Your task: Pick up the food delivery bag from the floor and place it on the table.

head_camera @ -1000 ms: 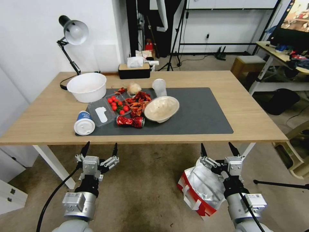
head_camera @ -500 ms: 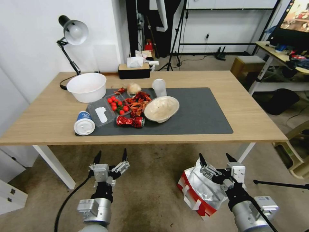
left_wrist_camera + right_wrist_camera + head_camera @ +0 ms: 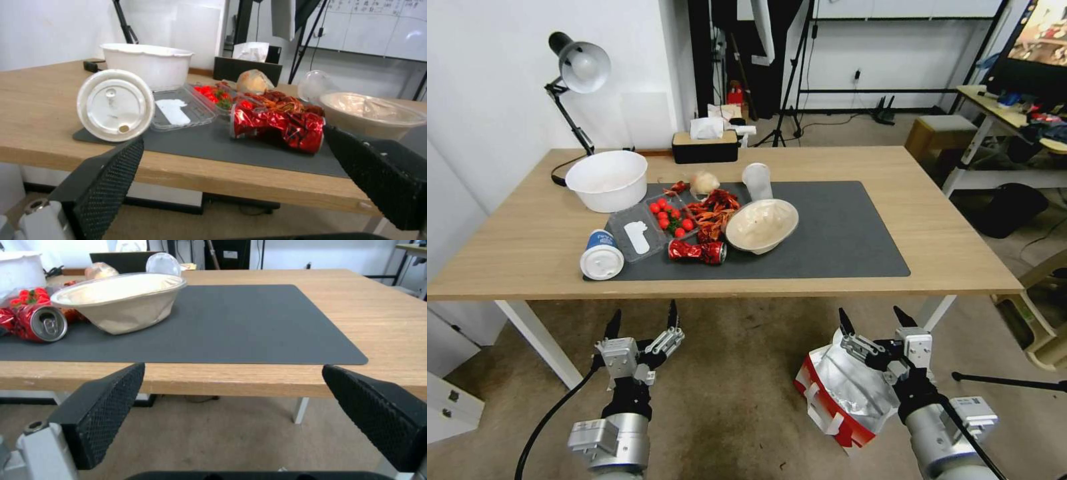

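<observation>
I see the food delivery bag (image 3: 844, 393) lying on the floor (image 3: 734, 387), just in front of the surface (image 3: 947, 220); my right arm covers part of its foil mouth. My right hand (image 3: 872, 321) hangs above it with fingers spread, touching nothing. My left hand (image 3: 642, 319) hovers released below the surface edge, well apart from the bag. The bag's lower corner is plain to see.

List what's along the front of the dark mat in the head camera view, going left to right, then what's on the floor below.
On the mat: lidded paper cup → clear plastic tray → crushed red can → beige bowl. Below, on the floor: left pincer, open → food delivery bag → right pincer, open above the bag.
</observation>
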`<state>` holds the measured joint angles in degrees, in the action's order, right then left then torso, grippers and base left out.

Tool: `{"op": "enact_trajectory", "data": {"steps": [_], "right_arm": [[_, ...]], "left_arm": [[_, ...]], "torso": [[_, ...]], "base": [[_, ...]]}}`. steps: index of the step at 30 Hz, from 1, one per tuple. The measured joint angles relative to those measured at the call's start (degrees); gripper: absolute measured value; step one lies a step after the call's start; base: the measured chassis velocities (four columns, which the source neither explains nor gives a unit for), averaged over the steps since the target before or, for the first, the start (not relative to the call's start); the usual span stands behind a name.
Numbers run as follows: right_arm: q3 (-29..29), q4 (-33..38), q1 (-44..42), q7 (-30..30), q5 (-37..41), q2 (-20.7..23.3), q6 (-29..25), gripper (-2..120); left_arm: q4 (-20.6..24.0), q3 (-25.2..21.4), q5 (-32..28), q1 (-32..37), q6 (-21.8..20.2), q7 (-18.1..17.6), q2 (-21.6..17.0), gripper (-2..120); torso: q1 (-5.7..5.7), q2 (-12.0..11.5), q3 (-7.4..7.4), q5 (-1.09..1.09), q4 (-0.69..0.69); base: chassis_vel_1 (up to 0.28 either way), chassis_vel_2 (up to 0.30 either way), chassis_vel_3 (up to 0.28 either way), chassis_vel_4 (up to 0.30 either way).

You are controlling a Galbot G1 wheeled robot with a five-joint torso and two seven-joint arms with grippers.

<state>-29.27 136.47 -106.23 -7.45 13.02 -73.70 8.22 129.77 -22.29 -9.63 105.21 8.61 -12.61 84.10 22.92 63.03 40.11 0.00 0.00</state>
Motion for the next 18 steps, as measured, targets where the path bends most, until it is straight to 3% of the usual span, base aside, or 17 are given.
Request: {"op": "enact_trajectory", "data": {"steps": [10,18], "right_arm": [[0.6,-0.4,-0.4,0.3,-1.6,-1.5,-0.5,100],[1.2,-1.2,-0.6,0.7,-2.4,-2.4,-1.0,100]], "left_arm": [[1.1,-0.6,-2.2,-0.1,-0.4,-1.1,-0.8,100],[1.1,-0.7,-2.4,-0.2,-0.5,-1.2,-1.0,100]], "torso": [[-0.10,-0.2,-0.11,0.00,0.00],[-1.03,-2.3,-1.29,0.00,0.00]], "base": [[0.000,0.000,0.000,0.000],[0.000,0.000,0.000,0.000]]}}
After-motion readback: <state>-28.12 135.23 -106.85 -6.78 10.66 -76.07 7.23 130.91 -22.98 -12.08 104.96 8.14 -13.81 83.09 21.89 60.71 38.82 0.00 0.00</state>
